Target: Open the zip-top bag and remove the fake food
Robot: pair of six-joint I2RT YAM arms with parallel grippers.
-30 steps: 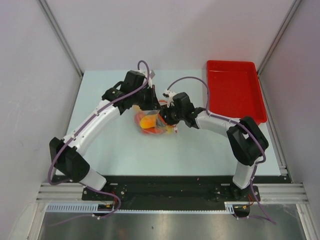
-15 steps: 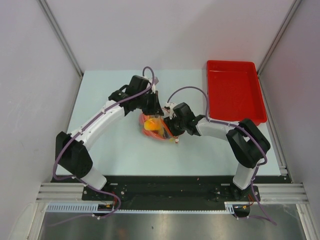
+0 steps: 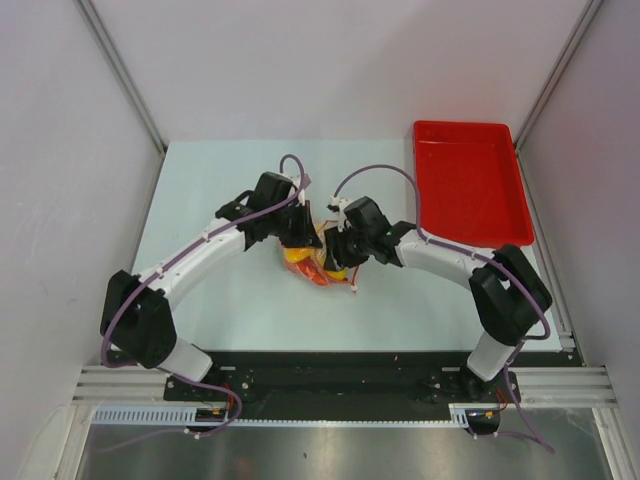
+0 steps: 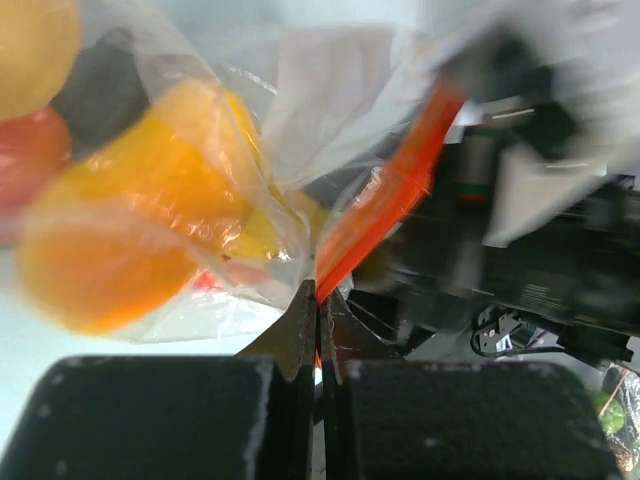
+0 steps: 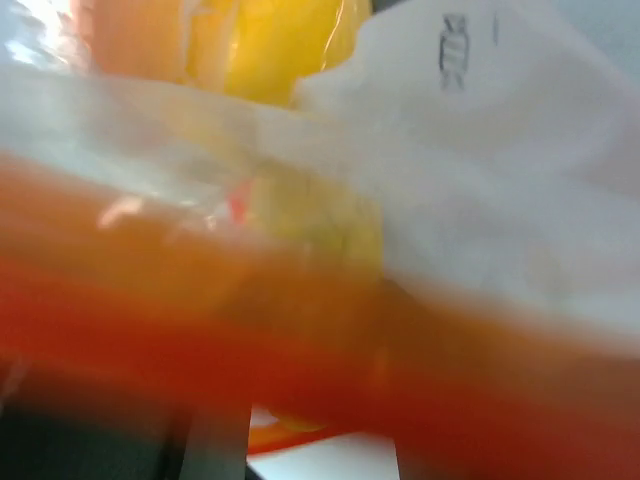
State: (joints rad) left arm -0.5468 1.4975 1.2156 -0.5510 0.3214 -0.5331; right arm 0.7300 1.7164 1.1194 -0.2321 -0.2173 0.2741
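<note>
The zip-top bag point(image 3: 316, 268), at the middle of the table point(image 3: 215, 195) with the fake food point(image 4: 130, 215) inside, is clamped at its strip by the left gripper point(image 4: 318, 300), apparently so the other lip can be pulled by the right gripper point(image 3: 337, 262), whose jaws are partly open, likely around something.

The zip-top bag point(image 3: 316, 272) at the middle of the table point(image 3: 200, 200) is closely flanked: the left gripper point(image 3: 300, 240) is pressed in at its 11 o'clock and the right gripper point(image 3: 336, 262) at its 2 o'clock. From 5 to 8 o'clock bare surface is seen, so passage is left there. Farther off toward 2 o'clock, the way is blocked by the red tray point(image 3: 470, 190).
</note>
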